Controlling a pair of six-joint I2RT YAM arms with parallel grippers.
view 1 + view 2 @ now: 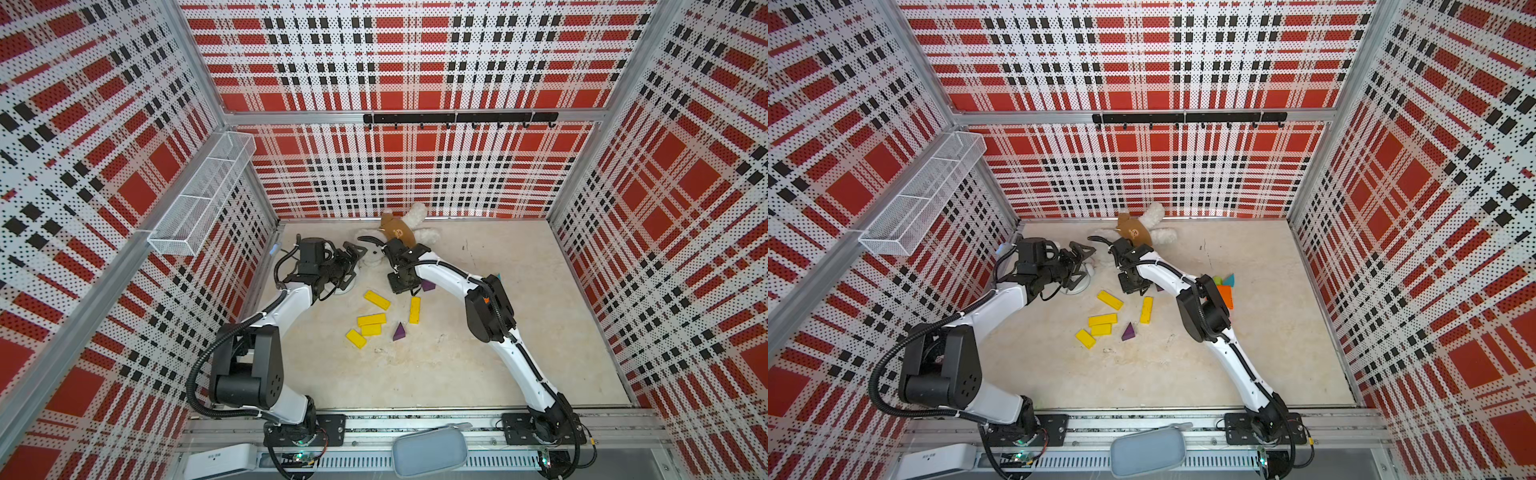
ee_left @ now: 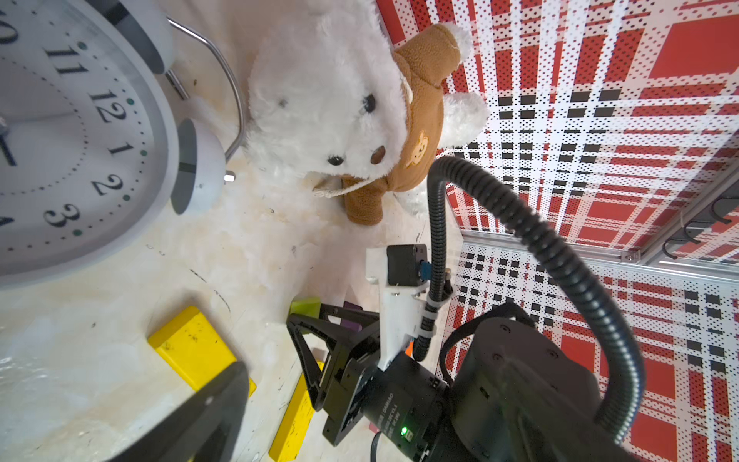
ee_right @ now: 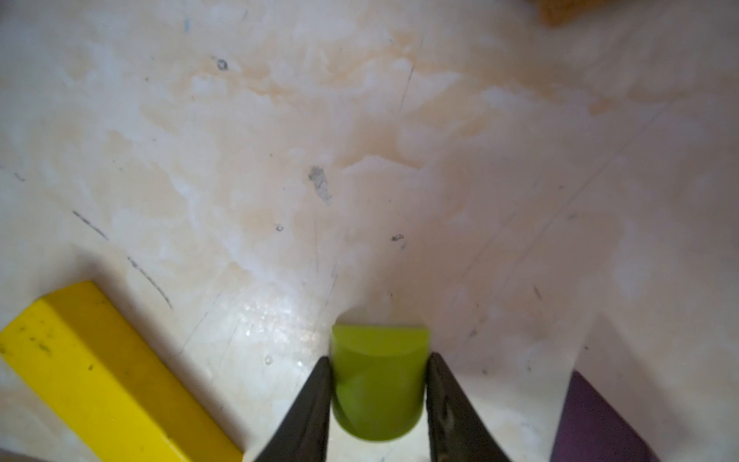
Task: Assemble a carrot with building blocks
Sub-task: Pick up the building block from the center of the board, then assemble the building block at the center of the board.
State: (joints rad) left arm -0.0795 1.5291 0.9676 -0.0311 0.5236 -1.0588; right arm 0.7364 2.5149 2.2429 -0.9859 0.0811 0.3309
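My right gripper (image 3: pixel 380 358) is shut on a lime-green building block (image 3: pixel 378 384), one black finger on each of its sides, just over the tabletop. In both top views that gripper (image 1: pixel 401 287) points down behind the yellow blocks (image 1: pixel 377 300). Several yellow flat blocks (image 1: pixel 1102 320) and a purple triangle (image 1: pixel 400 332) lie mid-table. Another purple block (image 3: pixel 592 424) lies beside the gripper. Orange (image 1: pixel 1226 296), teal (image 1: pixel 1229 279) and lime (image 1: pixel 1217 280) blocks peek out behind the right arm. My left gripper (image 1: pixel 358 266) stands open next to the clock, holding nothing; both of its fingers (image 2: pixel 208 408) show in the left wrist view.
A white alarm clock (image 2: pixel 80 140) stands right by the left gripper. A white plush bear in a brown hoodie (image 1: pixel 401 232) lies at the back wall. A wire basket (image 1: pixel 199 195) hangs on the left wall and a hook rail (image 1: pixel 459 118) on the back wall.
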